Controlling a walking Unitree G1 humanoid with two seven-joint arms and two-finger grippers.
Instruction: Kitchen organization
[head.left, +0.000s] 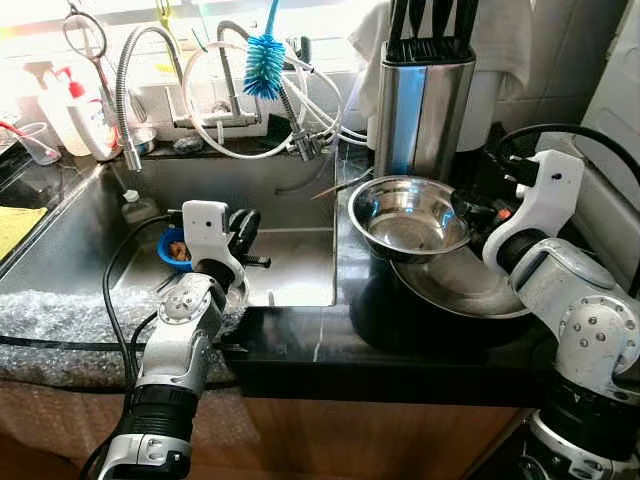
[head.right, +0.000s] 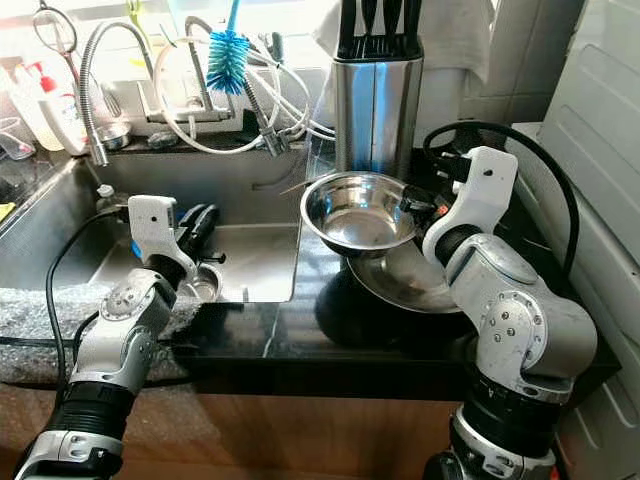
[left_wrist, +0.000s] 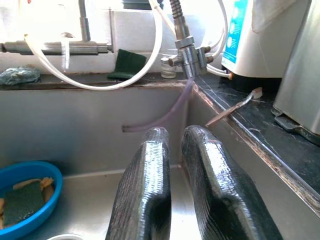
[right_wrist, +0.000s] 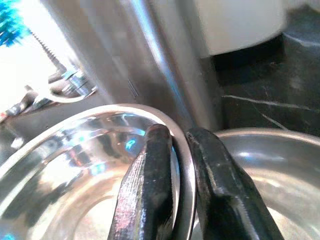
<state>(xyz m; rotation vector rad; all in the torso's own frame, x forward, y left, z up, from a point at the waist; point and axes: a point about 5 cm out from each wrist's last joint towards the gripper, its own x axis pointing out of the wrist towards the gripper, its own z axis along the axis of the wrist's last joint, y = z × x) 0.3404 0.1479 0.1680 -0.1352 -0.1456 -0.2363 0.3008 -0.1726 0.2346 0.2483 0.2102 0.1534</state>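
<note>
Here a round, shiny stainless-steel bowl (head.left: 408, 215) is held at its rim by the right gripper (right_wrist: 175, 170), one black finger inside the wall and the other outside, the pair pinched narrow on the thin metal edge. The bowl is carried tilted above a wider, shallow steel basin (head.left: 470, 285) that rests on the black stone counter (head.left: 330, 340), just in front of a tall brushed-steel knife block (head.left: 420, 105) with black handles standing in it. The left gripper (left_wrist: 180, 165) hovers over the steel sink (head.left: 290, 265) with its fingers drawn close together and nothing between them; a small blue dish (left_wrist: 27, 200) holding a green sponge lies in the basin below it, and a blue bottle brush (head.left: 265, 62) hangs near the coiled spring tap (head.left: 130, 80). The step in hand is judged to be the moving of the bowl — whether into the basin or off towards the sink cannot be told. A rim pinch on polished steel is likely to slip or let the bowl swing, so the grip should be kept firm and the wrist turned slowly. The bowl should be kept clear of the knife block just behind it and lowered level — not dropped — so that it does not clang or skid on the basin beneath.
</note>
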